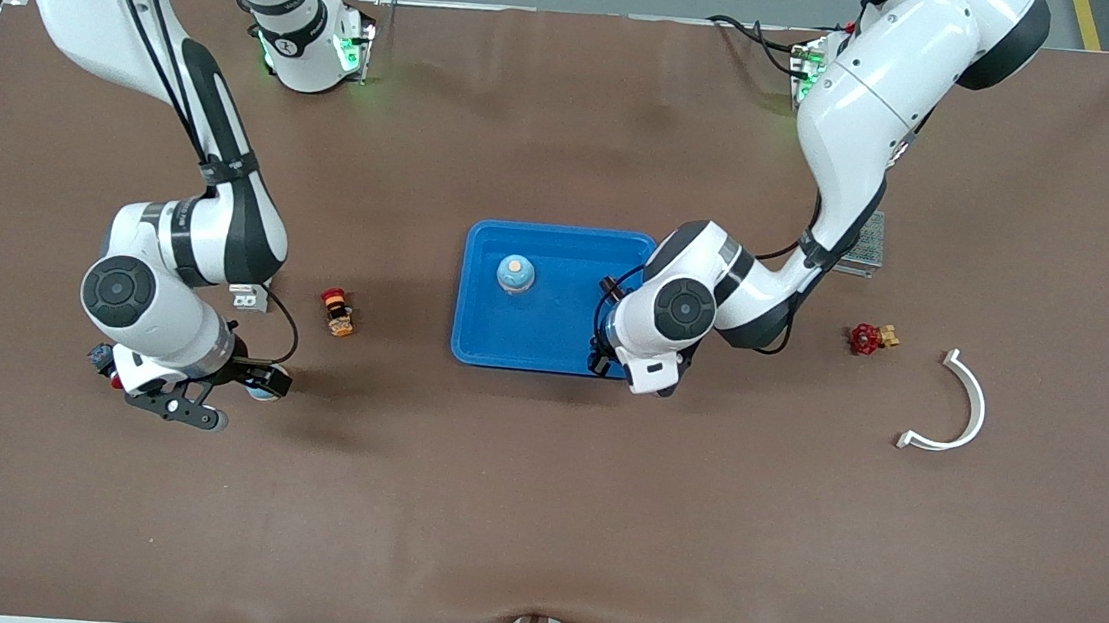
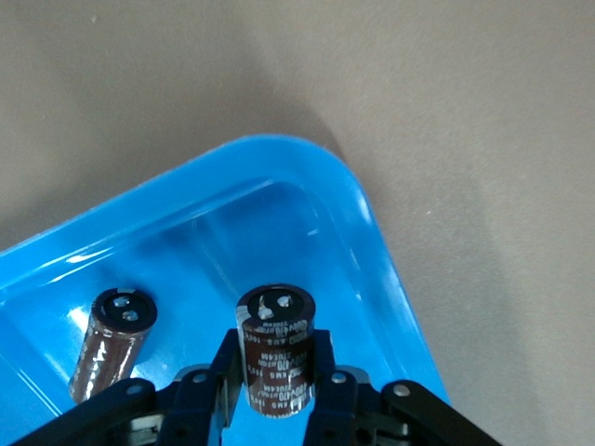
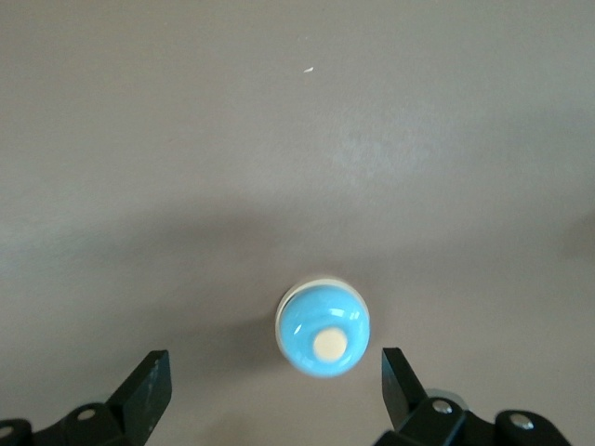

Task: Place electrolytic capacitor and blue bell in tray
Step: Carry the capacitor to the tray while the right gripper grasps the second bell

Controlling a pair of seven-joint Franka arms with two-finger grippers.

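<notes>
Left tool (image 2: 279, 395) — two capacitors (image 2: 276, 358), tray (image 2: 372, 232)

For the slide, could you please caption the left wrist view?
Left gripper shut on an electrolytic capacitor over the blue tray.

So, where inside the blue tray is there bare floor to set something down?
Free: the tray floor between the blue bell and the rim nearer the front camera, toward the right arm's end. Crowded: the corner toward the left arm's end, where the left pincer holds an electrolytic capacitor, with a second capacitor beside it.
</notes>
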